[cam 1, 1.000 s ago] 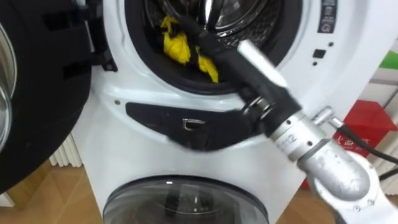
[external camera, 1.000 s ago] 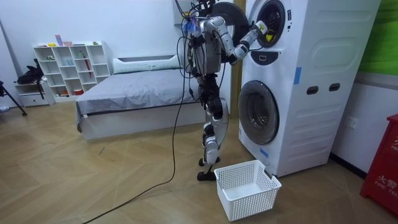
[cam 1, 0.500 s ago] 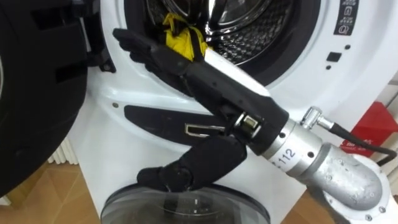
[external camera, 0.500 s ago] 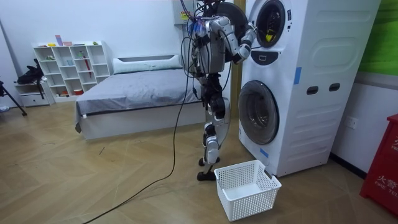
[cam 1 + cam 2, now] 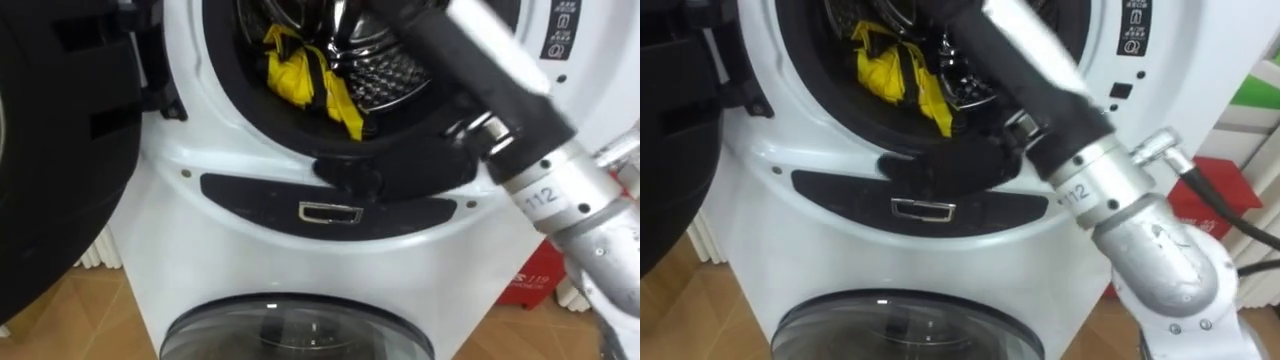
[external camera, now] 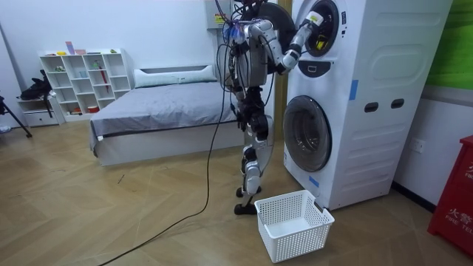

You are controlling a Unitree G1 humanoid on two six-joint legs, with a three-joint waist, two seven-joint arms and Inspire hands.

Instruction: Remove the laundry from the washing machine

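Observation:
A yellow cloth [image 5: 295, 75] hangs in the open drum [image 5: 390, 75] of the upper machine, and its lower end drapes over the dark rubber rim [image 5: 255, 110]. My right hand [image 5: 450, 50] reaches from the lower right up into the drum mouth, just right of the cloth; its thumb side lies low against the rim. In the right eye view the same hand [image 5: 985, 50] passes close beside the yellow cloth [image 5: 885, 65]. In the room view I stand upright facing the stacked machines, with the right hand [image 6: 309, 29] at the upper opening.
The upper machine's black round door [image 5: 60, 150] stands open at my left. Below is the lower machine's shut glass door [image 5: 300, 330]. A white basket [image 6: 293, 224] sits on the floor by my feet. A red box [image 5: 1210, 200] stands to the right.
My right hand has swung from in front of the panel, where it was spread open, up into the drum mouth. The yellow cloth hangs in much the same place.

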